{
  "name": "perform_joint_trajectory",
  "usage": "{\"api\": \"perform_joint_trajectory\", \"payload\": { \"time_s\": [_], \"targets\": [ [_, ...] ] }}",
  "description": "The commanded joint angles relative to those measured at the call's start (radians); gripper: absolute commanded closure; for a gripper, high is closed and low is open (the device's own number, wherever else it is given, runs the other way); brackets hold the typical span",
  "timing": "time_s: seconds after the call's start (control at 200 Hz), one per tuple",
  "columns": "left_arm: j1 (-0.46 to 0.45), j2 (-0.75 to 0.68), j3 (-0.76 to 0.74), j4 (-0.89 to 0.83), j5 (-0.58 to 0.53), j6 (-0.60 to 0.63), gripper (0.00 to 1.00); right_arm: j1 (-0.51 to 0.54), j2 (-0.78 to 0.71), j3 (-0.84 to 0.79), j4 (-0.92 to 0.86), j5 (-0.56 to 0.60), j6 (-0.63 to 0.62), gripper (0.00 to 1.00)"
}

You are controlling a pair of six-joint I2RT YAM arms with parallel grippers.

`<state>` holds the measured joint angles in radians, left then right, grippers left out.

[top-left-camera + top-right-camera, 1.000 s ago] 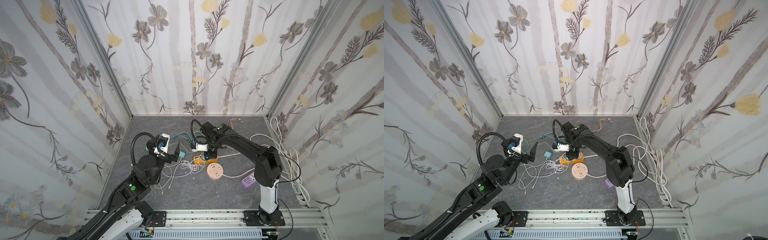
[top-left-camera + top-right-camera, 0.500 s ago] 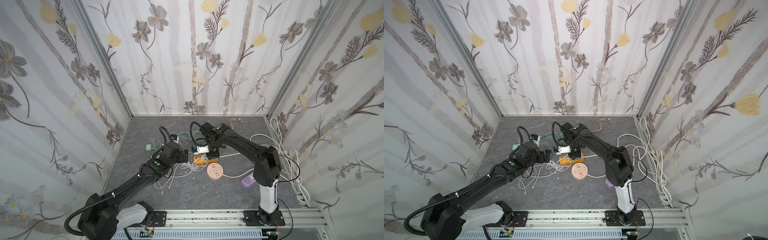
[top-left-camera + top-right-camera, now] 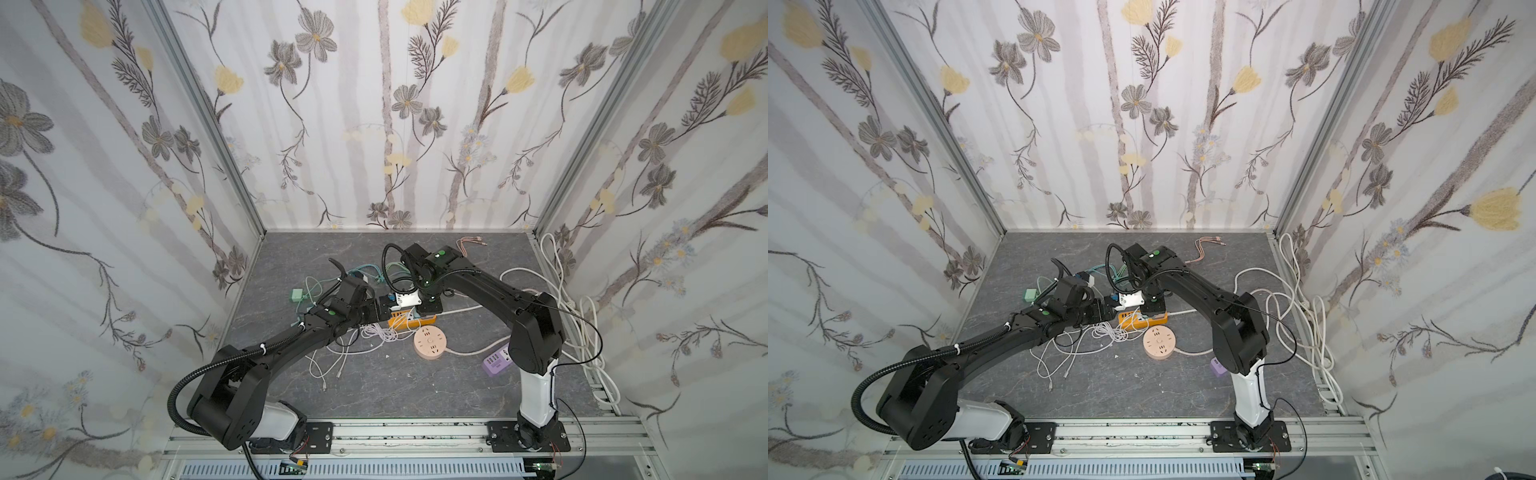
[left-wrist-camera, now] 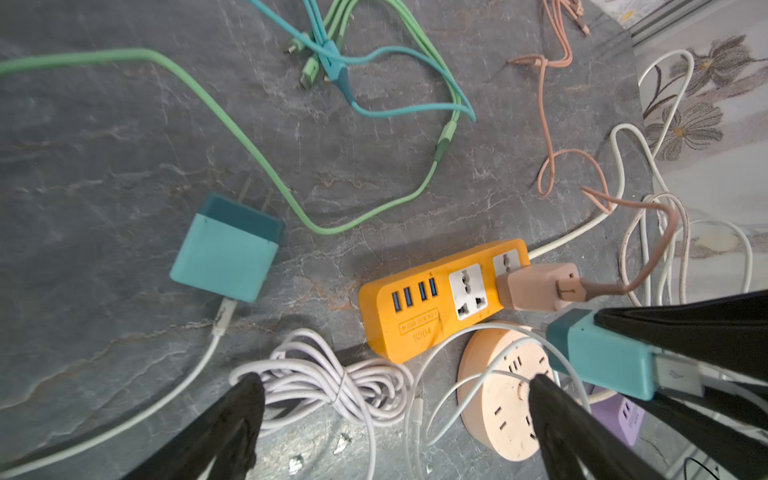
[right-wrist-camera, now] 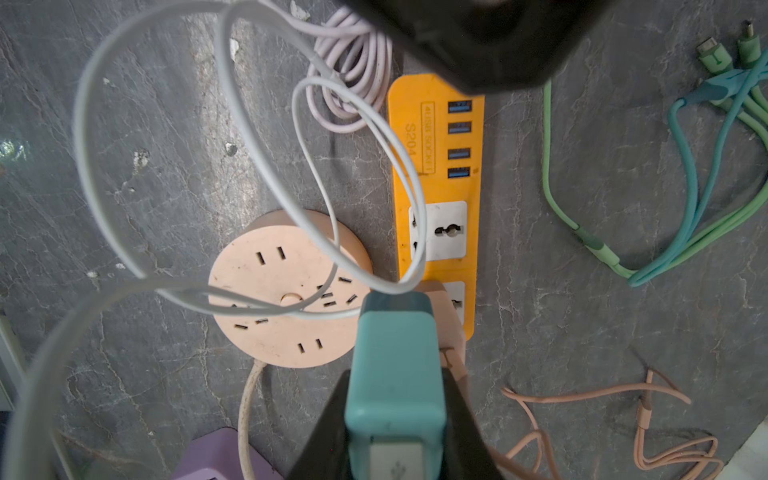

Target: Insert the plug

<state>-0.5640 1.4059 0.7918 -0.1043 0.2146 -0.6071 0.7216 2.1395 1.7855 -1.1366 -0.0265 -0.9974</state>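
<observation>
Nearest me on the grey counter [image 3: 374,386] are three power strips: a purple one [image 3: 496,362], a round peach one [image 3: 431,343] and, behind it, an orange one [image 4: 436,299]. The orange strip has four blue USB ports and two universal sockets. One socket is free and a pink adapter [image 4: 536,286] fills the end one. A single coil of white cable [image 4: 332,374] lies just beside the strip.

I count at least three teal or green chargers. One lies flat on the counter [image 4: 226,249], prongs showing, well apart from the strips. Another is the plug [image 5: 392,332]. It is boxy and two-tone, with a darker cap at the front and a white USB lead in its tail that loops over the round strip. My right pincer [image 5: 397,376] is clamped on its sides. It hangs above the spot where the round strip meets the orange strip's occupied end. I cannot tell whether it touches anything.

The right arm arches high from its base, wrist pointing down. The left arm stretches low toward the middle, its pincer [image 4: 395,386] spread wide and empty over the white coil.

Farther back lie green and teal leads [image 4: 374,83] and one pink lead [image 4: 552,124].
</observation>
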Motion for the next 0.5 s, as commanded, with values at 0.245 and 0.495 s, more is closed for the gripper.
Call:
{"api": "perform_joint_trajectory", "payload": {
  "time_s": [0.245, 0.495],
  "targets": [
    [0.006, -0.068, -0.150, 0.043, 0.231, -0.185, 0.00, 0.006, -0.018, -0.049, 0.127, -0.060, -0.019, 1.00],
    [0.008, -0.190, -0.209, 0.051, 0.227, -0.219, 0.00, 0.006, -0.039, -0.078, 0.181, -0.083, -0.007, 1.00]
  ]
}}
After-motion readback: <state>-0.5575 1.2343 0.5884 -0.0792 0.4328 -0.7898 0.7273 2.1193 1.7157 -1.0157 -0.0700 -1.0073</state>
